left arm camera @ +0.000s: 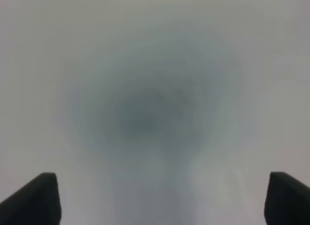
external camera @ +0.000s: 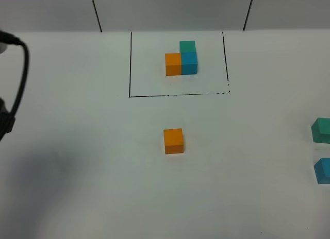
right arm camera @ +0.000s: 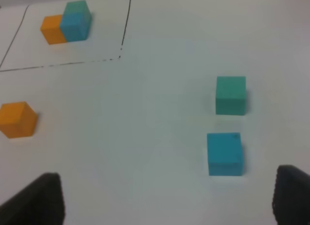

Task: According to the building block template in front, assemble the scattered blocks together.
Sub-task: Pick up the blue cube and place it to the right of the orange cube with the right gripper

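The building block template [external camera: 181, 58] stands at the back inside a thin black rectangle: an orange cube joined to a blue one, with a teal-green cube behind the blue. It also shows in the right wrist view [right arm camera: 65, 22]. The loose orange cube [external camera: 174, 141] lies alone mid-table. The loose teal-green cube [external camera: 322, 130] and sky blue cube [external camera: 323, 170] lie at the right edge, apart from each other. My right gripper [right arm camera: 167, 200] is open and empty, above the table short of the blue cube [right arm camera: 224, 153], the teal cube [right arm camera: 231, 95] and the orange cube [right arm camera: 17, 119]. My left gripper [left arm camera: 164, 200] is open over blurred bare table.
A black cable and part of the left arm [external camera: 15, 84] hang at the left edge. The black outline [external camera: 178, 95] marks the template area on the white table [external camera: 93, 187]. The grey back wall has two dark seams.
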Robot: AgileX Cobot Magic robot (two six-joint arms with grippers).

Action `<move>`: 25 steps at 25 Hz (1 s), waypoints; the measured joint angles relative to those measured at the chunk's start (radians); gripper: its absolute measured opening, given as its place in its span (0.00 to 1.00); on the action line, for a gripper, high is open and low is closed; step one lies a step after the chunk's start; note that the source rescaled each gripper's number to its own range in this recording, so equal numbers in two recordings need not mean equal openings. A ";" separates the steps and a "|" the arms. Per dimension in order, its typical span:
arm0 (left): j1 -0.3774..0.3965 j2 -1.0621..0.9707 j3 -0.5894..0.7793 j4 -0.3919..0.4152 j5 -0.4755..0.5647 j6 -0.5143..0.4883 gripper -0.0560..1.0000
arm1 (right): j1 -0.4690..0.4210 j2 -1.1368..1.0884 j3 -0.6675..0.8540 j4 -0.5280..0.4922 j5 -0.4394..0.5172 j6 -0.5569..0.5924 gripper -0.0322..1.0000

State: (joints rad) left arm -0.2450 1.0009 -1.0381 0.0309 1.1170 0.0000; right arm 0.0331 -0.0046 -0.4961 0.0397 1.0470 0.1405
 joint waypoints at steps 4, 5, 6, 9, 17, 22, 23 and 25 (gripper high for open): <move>0.000 -0.223 0.096 0.035 -0.002 -0.085 0.93 | 0.000 0.000 0.000 0.000 0.000 0.000 0.75; 0.000 -0.277 0.124 0.036 -0.001 -0.103 0.92 | 0.000 0.000 0.000 0.000 0.000 0.000 0.75; 0.000 -0.330 0.154 0.036 -0.001 -0.116 0.92 | 0.000 0.000 0.000 0.000 0.000 0.000 0.75; 0.000 -0.465 0.254 0.036 -0.002 -0.130 0.92 | 0.000 0.000 0.000 0.000 0.000 0.000 0.75; 0.000 -0.765 0.490 -0.031 -0.041 -0.060 0.91 | 0.000 0.000 0.000 0.000 0.000 0.000 0.75; 0.000 -0.918 0.530 -0.100 -0.053 0.032 0.90 | 0.000 0.000 0.000 0.000 0.000 0.000 0.75; 0.000 -0.945 0.532 -0.105 -0.053 0.045 0.89 | 0.000 0.000 0.000 0.000 0.000 0.000 0.75; 0.000 -0.989 0.533 -0.111 -0.053 0.053 0.87 | 0.000 0.000 0.000 0.000 0.000 0.000 0.75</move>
State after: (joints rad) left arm -0.2450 0.0122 -0.5053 -0.0799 1.0640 0.0527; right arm 0.0331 -0.0046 -0.4961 0.0397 1.0470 0.1405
